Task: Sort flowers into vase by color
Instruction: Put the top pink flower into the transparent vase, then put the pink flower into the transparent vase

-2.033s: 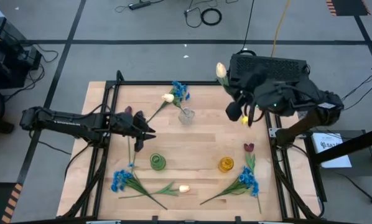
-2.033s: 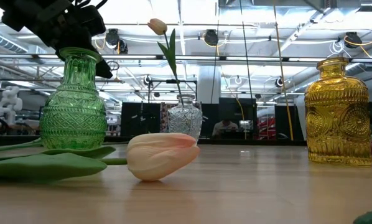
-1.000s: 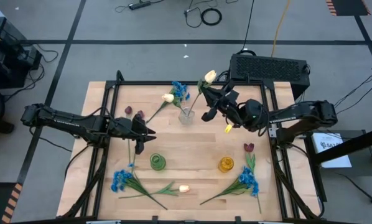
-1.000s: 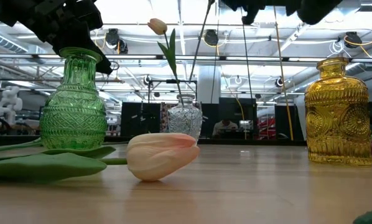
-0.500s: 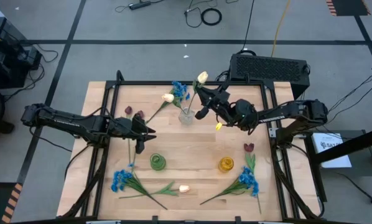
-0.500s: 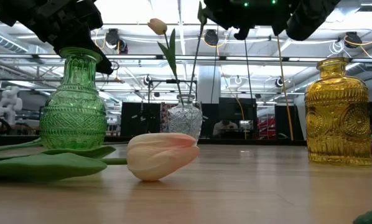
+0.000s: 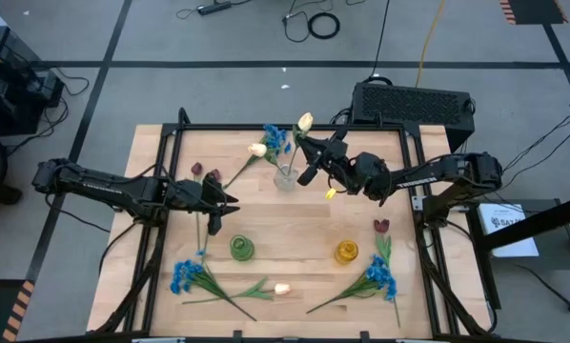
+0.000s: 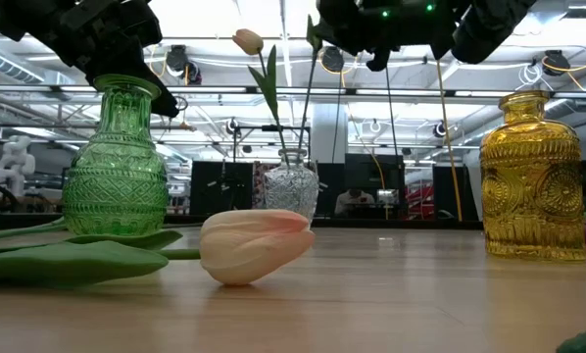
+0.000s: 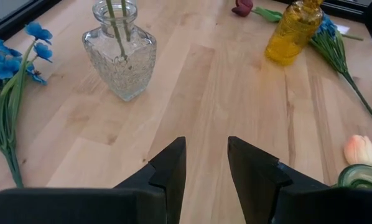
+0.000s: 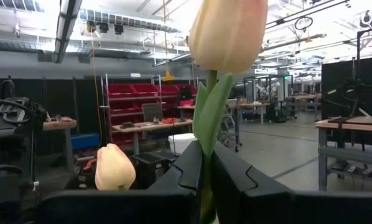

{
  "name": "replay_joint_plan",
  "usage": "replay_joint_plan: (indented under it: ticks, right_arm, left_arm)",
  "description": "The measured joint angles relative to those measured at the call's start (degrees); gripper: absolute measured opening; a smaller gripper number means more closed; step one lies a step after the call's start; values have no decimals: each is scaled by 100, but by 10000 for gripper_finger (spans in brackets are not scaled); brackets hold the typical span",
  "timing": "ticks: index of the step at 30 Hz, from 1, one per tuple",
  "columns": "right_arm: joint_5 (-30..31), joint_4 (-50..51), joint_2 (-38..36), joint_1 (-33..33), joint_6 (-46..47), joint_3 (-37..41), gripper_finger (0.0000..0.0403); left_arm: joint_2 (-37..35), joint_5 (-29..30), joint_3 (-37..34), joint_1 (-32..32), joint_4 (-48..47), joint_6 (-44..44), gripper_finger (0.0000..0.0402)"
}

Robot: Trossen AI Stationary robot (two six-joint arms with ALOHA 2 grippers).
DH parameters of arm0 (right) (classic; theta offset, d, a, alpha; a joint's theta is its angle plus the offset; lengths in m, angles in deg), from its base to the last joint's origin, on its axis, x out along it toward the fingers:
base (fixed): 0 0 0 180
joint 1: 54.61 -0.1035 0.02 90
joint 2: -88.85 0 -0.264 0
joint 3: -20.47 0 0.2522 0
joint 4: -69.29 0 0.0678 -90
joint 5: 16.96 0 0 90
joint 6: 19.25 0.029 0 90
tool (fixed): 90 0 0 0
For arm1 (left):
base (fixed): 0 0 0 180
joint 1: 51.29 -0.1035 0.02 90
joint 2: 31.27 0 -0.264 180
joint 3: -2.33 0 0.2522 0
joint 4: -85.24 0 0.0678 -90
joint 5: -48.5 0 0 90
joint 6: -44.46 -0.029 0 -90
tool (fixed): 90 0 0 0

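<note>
Above the clear cut-glass vase [image 7: 285, 177], my right gripper [image 7: 311, 164] pinches a cream-peach tulip's green stem [image 10: 206, 118]; its wrist view shows that pinch. From overhead, my left gripper [image 7: 230, 202] hovers beside the vase, toward the green glass vase [image 7: 241, 248], fingers [image 9: 167, 171] slightly parted, empty.

A black rectangular case [image 7: 414, 101] sits on the grey floor at one to two o'clock beyond the light wooden table [image 7: 304, 214]; red storage bins [image 10: 150, 94] line distant shelving.

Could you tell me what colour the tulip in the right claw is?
Cream-peach tulip; clearest in the right wrist view.
</note>
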Motion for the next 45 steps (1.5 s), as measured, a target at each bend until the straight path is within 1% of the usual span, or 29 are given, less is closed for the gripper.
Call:
replay_joint_plan:
  ticks: [5, 9, 16, 19, 23, 27, 31, 36, 39, 43, 45]
  right_arm:
    - [-1, 164, 5, -2, 16, 0, 18]
    - [0, 176, 241, 24, 175, -1, 18]
    - [3, -468, 840, 24, 200, 0, 18]
    - [6, -632, 985, 22, 214, 0, 18]
    - [81, -630, 1124, 24, 276, 0, 18]
    - [441, -629, 1235, 23, 304, 0, 24]
    - [464, -595, 1270, 27, 306, 0, 53]
    - [462, -675, 1140, -21, 204, 0, 111]
    - [475, -632, 890, -90, 110, 0, 155]
    - [491, -375, 459, -192, 90, 0, 216]
    - [679, -110, 144, -258, 61, 0, 245]
  left_arm:
    - [0, 0, 0, -2, 167, -20, 125]
    - [2, 2, 0, -2, 299, -142, 125]
    - [2, 2, 0, -4, 325, -179, 125]
    - [0, 2, 0, -4, 323, -177, 125]
    - [1, 2, 0, -4, 319, -177, 125]
    - [0, 2, 0, -4, 309, -177, 125]
    - [1, 2, 0, -4, 307, -177, 125]
    - [1, 1, 0, -4, 306, -167, 125]
    - [0, 30, 6, -2, 337, -143, 125]
    - [-2, 59, 203, 66, 395, -166, 125]
    - [-2, 62, 282, 133, 370, -244, 125]
